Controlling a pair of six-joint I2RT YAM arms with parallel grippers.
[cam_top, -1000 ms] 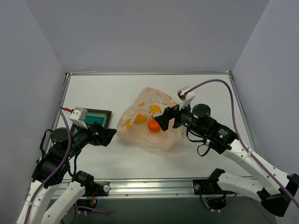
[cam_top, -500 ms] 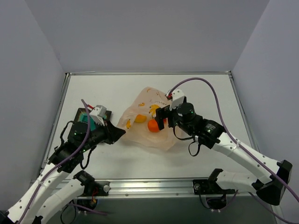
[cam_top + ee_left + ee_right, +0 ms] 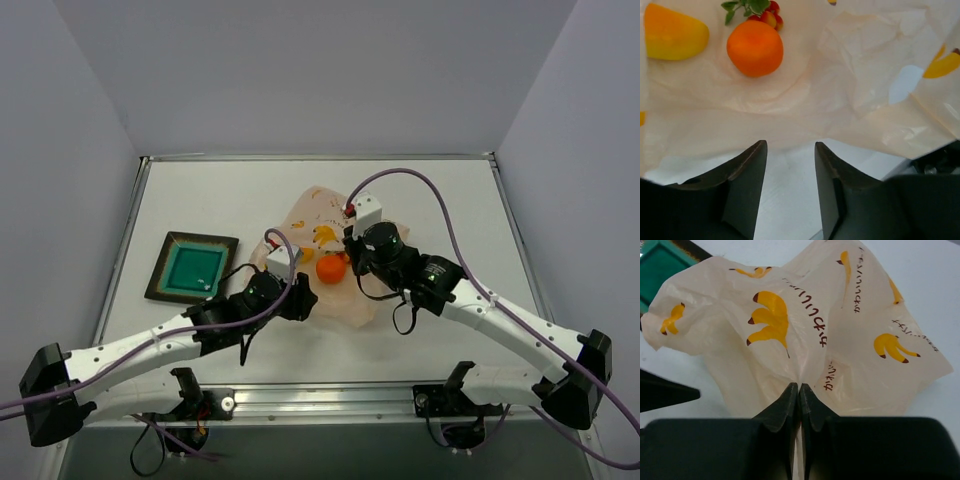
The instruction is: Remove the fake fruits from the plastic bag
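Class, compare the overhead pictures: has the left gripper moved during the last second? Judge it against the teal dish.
Yes. The left gripper has moved rightwards, away from the teal dish, reaching the plastic bag's near-left edge.

Left wrist view: lemon piece clipped at left edge, berries by top edge, plastic bag runs off top and sides. Right wrist view: teal dish cut at corner, bag fold vanishes between right gripper fingers. Top view: berries indiscernible.
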